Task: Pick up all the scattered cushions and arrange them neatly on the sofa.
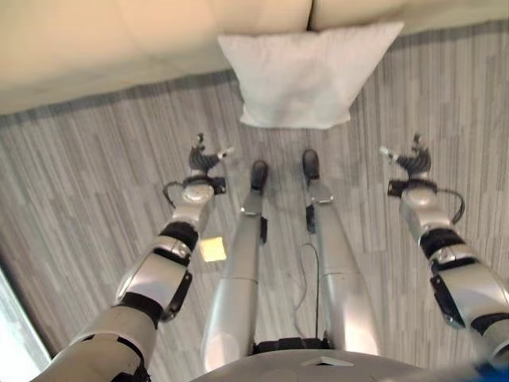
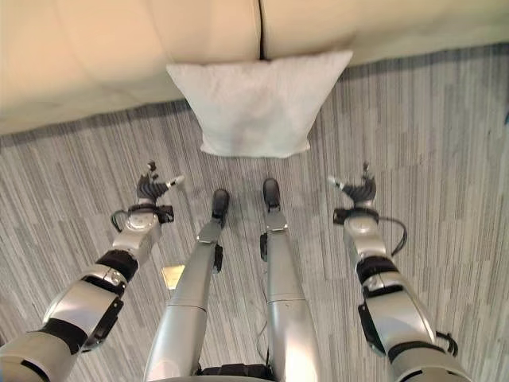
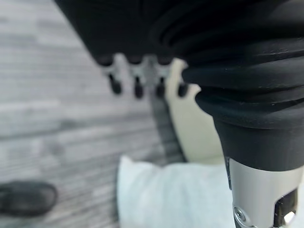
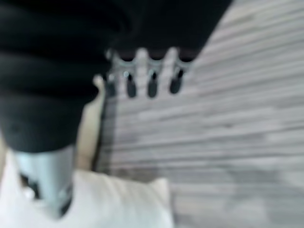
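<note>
Grey striped carpet (image 1: pixel 95 207) carries a white square fabric cushion (image 1: pixel 306 76) against the cream sofa (image 1: pixel 119 40); our left hand (image 1: pixel 204 157) and right hand (image 1: pixel 409 159) hover empty, fingers relaxed.

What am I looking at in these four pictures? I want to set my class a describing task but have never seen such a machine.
This is a two-legged humanoid robot with silver-grey arms. Two pictures come from a stereo camera on its head, looking down; the other two come from cameras on its wrists, looking along each hand. On the grey striped carpet lies a white square fabric cushion, its far edge against the cream sofa. The left hand and right hand hover at either side, short of the cushion, fingers relaxed. Neither holds anything. A small yellowish square patch lies on the carpet below the left arm.
</note>
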